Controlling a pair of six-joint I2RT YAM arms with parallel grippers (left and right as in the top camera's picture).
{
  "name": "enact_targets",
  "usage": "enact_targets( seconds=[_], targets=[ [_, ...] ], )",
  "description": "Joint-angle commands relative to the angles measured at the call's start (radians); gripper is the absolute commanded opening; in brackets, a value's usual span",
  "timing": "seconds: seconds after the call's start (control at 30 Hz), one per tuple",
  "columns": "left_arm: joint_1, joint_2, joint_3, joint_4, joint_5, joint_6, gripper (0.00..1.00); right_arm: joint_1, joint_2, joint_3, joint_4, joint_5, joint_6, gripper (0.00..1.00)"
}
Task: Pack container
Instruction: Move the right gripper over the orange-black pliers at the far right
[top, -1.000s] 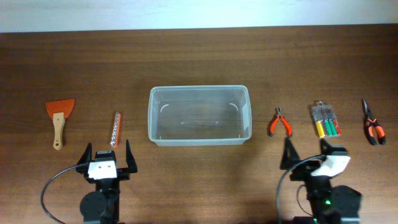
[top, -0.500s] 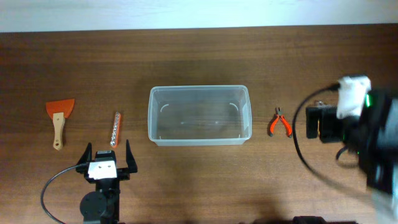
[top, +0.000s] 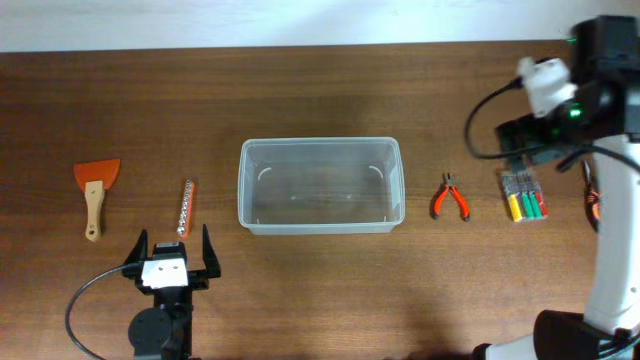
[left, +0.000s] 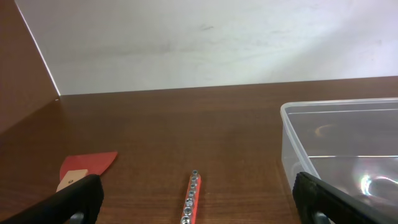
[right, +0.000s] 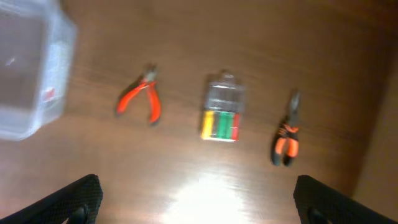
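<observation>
The container (top: 320, 143), a clear shallow plastic bin, sits empty at the table's middle. My left gripper (top: 171, 250) rests open near the front edge, left of the bin. Just ahead of it lies an orange socket rail (left: 190, 199), with nothing between the fingers. My right gripper (right: 199, 205) is open and empty, raised high over the right end. Below it lie small orange pliers (right: 140, 99), a clear bit case (right: 222, 117) and long-nose pliers (right: 287, 134). In the overhead view the right arm (top: 600, 250) partly hides the long-nose pliers.
An orange scraper (top: 95, 185) with a wooden handle lies at the far left, beside the socket rail (top: 185, 206). The small pliers (top: 451, 197) and bit case (top: 523, 195) lie right of the bin. A white wall borders the table's far edge.
The right arm has lifted from its rest at the front right and swung up and back over the tools on the right. The left arm has not moved.
</observation>
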Motion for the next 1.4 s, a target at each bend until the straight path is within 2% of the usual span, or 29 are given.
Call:
enact_targets(
  seconds=[0.0, 0.07, 0.2, 0.43, 0.63, 0.9, 1.13, 1.37],
  targets=[
    [-0.003, -0.007, -0.003, -0.001, -0.004, -0.013, 0.99, -0.176, -0.006, 0.031, 0.040, -0.048, -0.024, 0.99],
    [-0.003, -0.007, -0.003, -0.001, -0.004, -0.013, 0.99, -0.269, 0.000, 0.031, 0.061, -0.106, -0.049, 0.99],
    [-0.003, -0.007, -0.003, -0.001, -0.004, -0.013, 0.99, -0.429, 0.013, 0.031, 0.097, -0.101, -0.048, 0.99],
    [-0.003, -0.007, -0.003, -0.001, -0.004, -0.013, 0.99, -0.568, 0.023, 0.031, 0.139, -0.217, -0.045, 0.99],
    [-0.003, -0.007, -0.003, -0.001, -0.004, -0.013, 0.99, -0.578, 0.105, 0.031, 0.185, -0.145, -0.056, 0.99],
    [-0.003, -0.007, -0.003, -0.001, -0.004, -0.013, 0.99, -0.576, 0.290, 0.031, 0.291, -0.149, -0.003, 0.99],
    [-0.003, -0.007, -0.003, -0.001, -0.004, -0.013, 0.99, -0.576, 0.335, 0.031, 0.337, -0.152, -0.004, 0.99],
    [-0.003, -0.007, -0.003, -0.001, -0.004, -0.013, 0.99, -0.577, 0.380, 0.031, 0.340, -0.134, -0.094, 0.99]
  ],
)
